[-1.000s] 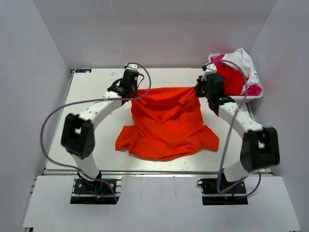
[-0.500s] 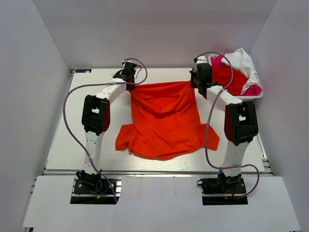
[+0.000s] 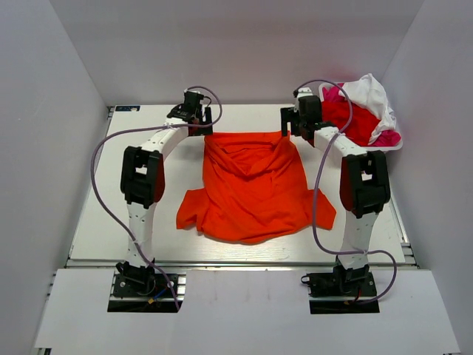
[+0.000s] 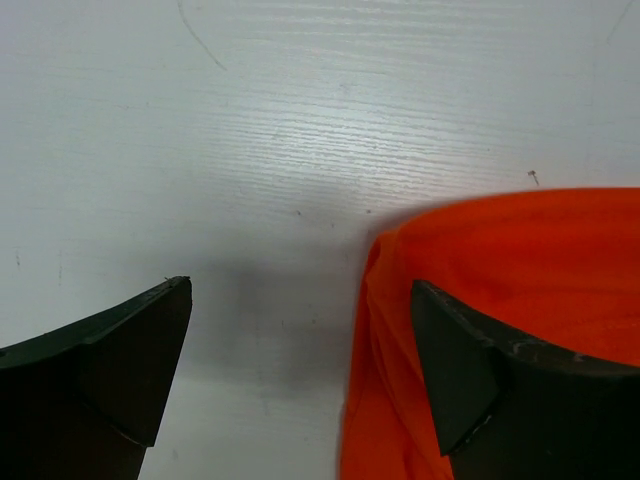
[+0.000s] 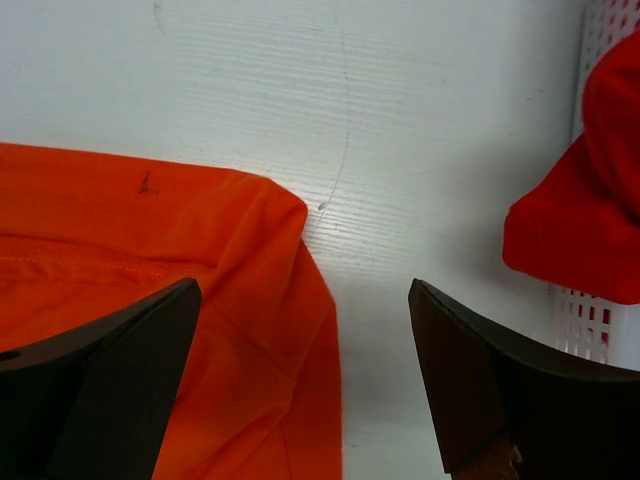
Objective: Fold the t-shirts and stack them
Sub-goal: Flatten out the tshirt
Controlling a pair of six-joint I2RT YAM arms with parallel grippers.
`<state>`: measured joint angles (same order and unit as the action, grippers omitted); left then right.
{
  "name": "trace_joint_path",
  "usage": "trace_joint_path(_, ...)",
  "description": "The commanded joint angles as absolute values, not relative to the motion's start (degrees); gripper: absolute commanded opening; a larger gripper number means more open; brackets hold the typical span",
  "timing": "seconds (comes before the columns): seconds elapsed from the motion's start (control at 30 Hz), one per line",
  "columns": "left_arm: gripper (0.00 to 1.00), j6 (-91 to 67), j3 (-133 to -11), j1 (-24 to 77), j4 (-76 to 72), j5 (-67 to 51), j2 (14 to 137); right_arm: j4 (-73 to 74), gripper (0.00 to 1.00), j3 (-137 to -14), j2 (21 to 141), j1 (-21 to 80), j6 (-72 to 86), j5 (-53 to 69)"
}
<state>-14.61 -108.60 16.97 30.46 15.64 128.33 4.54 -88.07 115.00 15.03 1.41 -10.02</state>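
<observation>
The orange t-shirt (image 3: pixel 251 185) lies spread on the white table (image 3: pixel 148 148), its far edge slack and creased. My left gripper (image 3: pixel 201 126) hovers at the shirt's far left corner, open. In the left wrist view that gripper (image 4: pixel 300 370) has bare table between its jaws, and the orange corner (image 4: pixel 500 250) runs under the right finger (image 4: pixel 520 390). My right gripper (image 3: pixel 293 123) is open at the far right corner. In the right wrist view the gripper (image 5: pixel 300 380) stands over the shirt's edge (image 5: pixel 200 260), gripping nothing.
A white basket (image 3: pixel 390 145) at the back right holds red (image 3: pixel 353 118), pink (image 3: pixel 389 137) and white (image 3: pixel 373 92) t-shirts. In the right wrist view the red cloth (image 5: pixel 590 220) hangs over the basket wall (image 5: pixel 585 320). White walls close in the table.
Both grippers have gone from shut to open and let go of the orange shirt's far corners. The far edge has dropped and pulled back toward me. Both arms stretched farther back.
</observation>
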Motion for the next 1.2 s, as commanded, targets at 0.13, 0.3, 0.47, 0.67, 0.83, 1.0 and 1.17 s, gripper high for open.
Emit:
trace_joint_path(0.13, 1.0, -13.19, -107.5, 17.05, 32.6, 12.48, 117.87, 8.43, 0.9, -89.03, 109.34, 15.21, 1.49, -2.91)
trace_joint_path(0.3, 1.0, -13.88, -102.84, 17.66, 33.13, 11.07, 114.18, 8.09, 0.9, -85.0, 105.83, 15.29, 2.37, -0.97)
trace_joint_path(0.47, 1.0, -16.69, -88.01, 18.81, 28.5, 1.98, 104.62, 10.11, 0.9, -78.67, 101.78, 15.21, 6.41, -1.67)
trace_joint_path(0.67, 1.0, -20.3, -75.33, 23.54, 23.47, -6.85, 101.6, 10.98, 0.9, -70.93, 98.35, 15.03, 10.89, -1.67)
trace_joint_path(0.83, 1.0, -21.45, -69.01, 28.38, 21.37, -10.35, 99.5, 8.62, 0.9, -66.01, 97.56, 15.12, 12.74, 4.29)
trace_joint_path(1.0, 1.0, -24.17, -61.88, 30.49, 17.49, -12.3, 96.42, 7.65, 0.9, -63.99, 99.93, 15.12, 13.8, 6.94)
trace_joint_path(1.17, 1.0, -25.4, -62.48, 30.5, 20.3, -5.98, 99.83, 6.24, 0.9, -61.53, 101.25, 15.12, 16.24, 7.39)
